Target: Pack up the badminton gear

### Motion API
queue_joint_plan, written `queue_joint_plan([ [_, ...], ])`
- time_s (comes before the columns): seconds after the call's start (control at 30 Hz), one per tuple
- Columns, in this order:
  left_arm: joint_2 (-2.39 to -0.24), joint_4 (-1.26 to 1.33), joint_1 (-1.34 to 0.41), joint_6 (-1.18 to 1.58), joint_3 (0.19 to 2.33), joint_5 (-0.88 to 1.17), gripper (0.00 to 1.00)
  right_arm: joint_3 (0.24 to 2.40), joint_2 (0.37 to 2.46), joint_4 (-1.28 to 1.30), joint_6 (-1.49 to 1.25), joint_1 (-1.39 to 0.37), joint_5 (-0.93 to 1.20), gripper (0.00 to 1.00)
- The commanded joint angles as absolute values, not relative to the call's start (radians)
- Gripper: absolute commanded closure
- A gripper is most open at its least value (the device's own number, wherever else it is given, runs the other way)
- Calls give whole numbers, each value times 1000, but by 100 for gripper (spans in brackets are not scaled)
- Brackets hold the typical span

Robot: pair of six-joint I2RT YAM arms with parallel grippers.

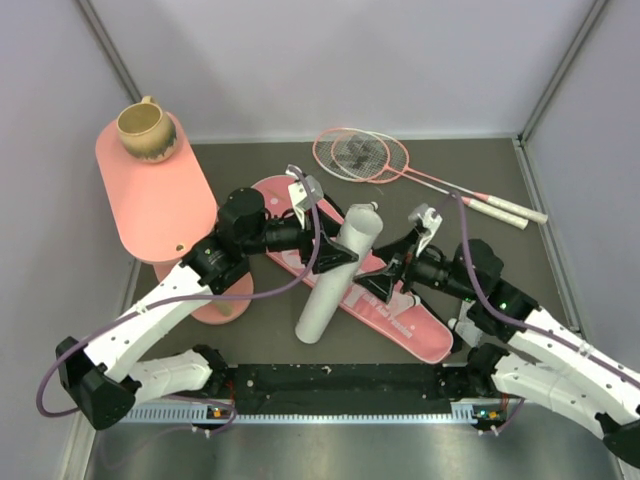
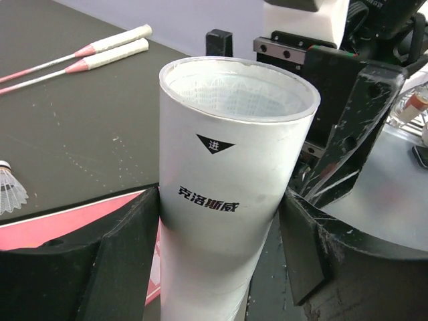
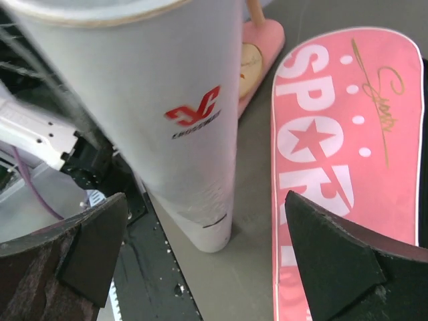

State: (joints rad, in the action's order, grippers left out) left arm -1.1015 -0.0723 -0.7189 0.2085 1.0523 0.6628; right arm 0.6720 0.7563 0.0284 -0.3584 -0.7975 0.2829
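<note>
Leaning rather than upright, the white tube (image 1: 338, 275) has its base on the dark table (image 1: 250, 330) near the front edge. Its long axis rises away from the arms and slightly to the right, with the open mouth uppermost. The left wrist view looks into that mouth: a thin rim and a pale lining, and on the outside a small black triangle above a line of black characters. The right wrist view shows a red logo on the opposite side.

The left gripper (image 2: 219, 200) is clamped on the tube near its upper end, one black finger pressed to each side. The right gripper (image 3: 206, 199) has its jaws spread wide. The tube is just beyond the fingertips, nearer one finger, and I cannot make out any contact.

Just beside and behind the tube, the pink bag (image 3: 341, 147) lettered "SPORT" lies flat on a diagonal. One shuttlecock (image 2: 10, 187) sits by its edge.

Two rackets (image 1: 362, 155) lie crossed at the far right. A mug (image 1: 148, 130) stands on the pink tiered table (image 1: 150, 205) at the far left.
</note>
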Motion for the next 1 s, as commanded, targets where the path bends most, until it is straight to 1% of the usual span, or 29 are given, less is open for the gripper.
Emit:
queue_joint_plan([
  [0.0,-1071,36,-722,291,1032,640,62,571,692,-141,-383,-804,334,1],
  [0.1,-1069,121,-721,404,1026,643,62,483,715,-377,-458,-804,337,1],
  [0.13,-1068,168,-721,457,1020,647,62,447,762,-519,-503,-804,315,3],
  [0.27,-1062,183,-721,466,1017,635,62,468,853,-609,-520,-822,278,9],
  [0.3,-1060,178,-721,465,1019,623,62,480,867,-618,-525,-830,272,11],
  [0.33,-1058,178,-722,468,1019,620,62,485,877,-632,-525,-833,265,16],
  [0.4,-1057,184,-722,477,1016,614,62,483,896,-649,-526,-845,255,21],
  [0.43,-1055,189,-721,492,1011,612,61,480,900,-658,-523,-848,249,29],
  [0.5,-1057,201,-723,512,1006,607,59,474,914,-693,-523,-854,249,36],
  [0.53,-1060,207,-721,526,1002,610,58,472,919,-702,-523,-859,250,38],
  [0.7,-1068,221,-721,535,996,618,57,497,957,-727,-523,-861,273,38],
  [0.77,-1068,219,-721,529,992,617,57,502,973,-736,-525,-861,287,36],
  [0.87,-1063,209,-723,522,988,612,57,502,980,-749,-529,-862,287,30],
  [0.97,-1058,207,-722,517,974,606,56,503,980,-739,-529,-862,281,29],
])
